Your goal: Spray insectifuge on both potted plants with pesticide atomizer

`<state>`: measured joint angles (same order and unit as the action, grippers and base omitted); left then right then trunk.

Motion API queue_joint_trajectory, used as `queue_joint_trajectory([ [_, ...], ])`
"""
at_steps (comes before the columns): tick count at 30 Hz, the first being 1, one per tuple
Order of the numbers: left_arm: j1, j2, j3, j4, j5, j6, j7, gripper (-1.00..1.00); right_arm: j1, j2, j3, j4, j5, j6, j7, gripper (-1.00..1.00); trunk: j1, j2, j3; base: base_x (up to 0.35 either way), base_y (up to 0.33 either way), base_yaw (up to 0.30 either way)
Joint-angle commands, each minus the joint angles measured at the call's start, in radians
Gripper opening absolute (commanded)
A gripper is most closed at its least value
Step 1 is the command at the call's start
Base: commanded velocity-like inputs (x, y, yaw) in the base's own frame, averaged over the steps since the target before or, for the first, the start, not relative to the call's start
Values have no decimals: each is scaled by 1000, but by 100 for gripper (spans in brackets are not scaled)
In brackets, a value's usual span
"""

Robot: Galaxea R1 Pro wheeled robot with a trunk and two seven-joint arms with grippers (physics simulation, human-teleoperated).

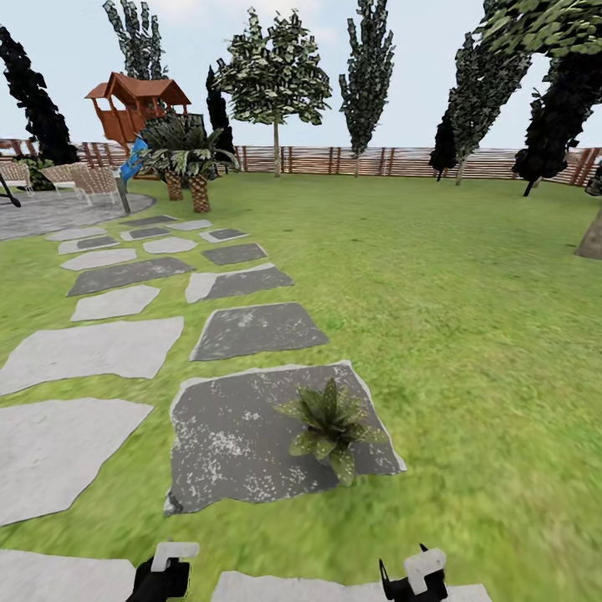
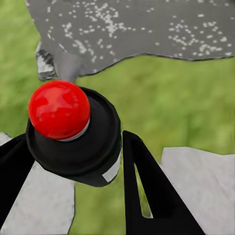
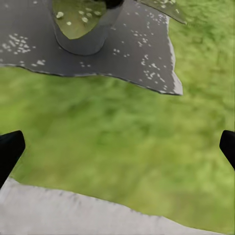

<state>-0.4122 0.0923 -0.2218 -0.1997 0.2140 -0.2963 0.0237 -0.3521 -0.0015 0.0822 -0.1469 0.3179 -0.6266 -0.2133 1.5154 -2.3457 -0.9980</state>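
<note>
Here the left fingers [image 2: 73, 161] clamp a black bottle [image 2: 78, 142] with a red cap [image 2: 58, 110]. The right fingers [image 3: 117, 147] stand wide apart; beyond their tips, 1 potted plant [image 1: 332, 426] sits on a dark slab [image 1: 234, 435].

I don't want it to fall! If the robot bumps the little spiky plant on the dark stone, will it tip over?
Probably not easily: the potted plant is low and wide, on a flat stone slab. Its grey pot looks broad, so it would likely slide rather than roll. The leaves would probably bend.
</note>
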Motion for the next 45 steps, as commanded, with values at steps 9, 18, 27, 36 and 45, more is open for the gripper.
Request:
queue_joint_trajectory([
  [9, 8, 1, -8, -2, 8, -5, 2, -100, 1, 36, 7, 3, 5, -1, -14, 100, 0, 0, -1, 173, 271, 90],
  [18, 12, 1, 5, -3, 8, -6, 7, -100, 2, 37, 7, 3, 6, -1, -14, 100, 0, 0, -1, 116, 295, 275],
  [27, 12, 0, 5, -3, 8, -7, 34, -100, 2, 37, 7, 3, 6, -1, -14, 100, 0, 0, -1, 111, 296, 278],
  [36, 12, 0, 4, -3, 7, -7, 35, -100, 2, 37, 7, 2, 5, -1, -14, 100, 0, 0, -1, 172, 279, 251],
  [45, 12, 0, 4, -3, 7, -7, 34, -100, 2, 36, 7, 2, 4, -1, -14, 100, 0, 0, -1, 289, 195, 9],
])
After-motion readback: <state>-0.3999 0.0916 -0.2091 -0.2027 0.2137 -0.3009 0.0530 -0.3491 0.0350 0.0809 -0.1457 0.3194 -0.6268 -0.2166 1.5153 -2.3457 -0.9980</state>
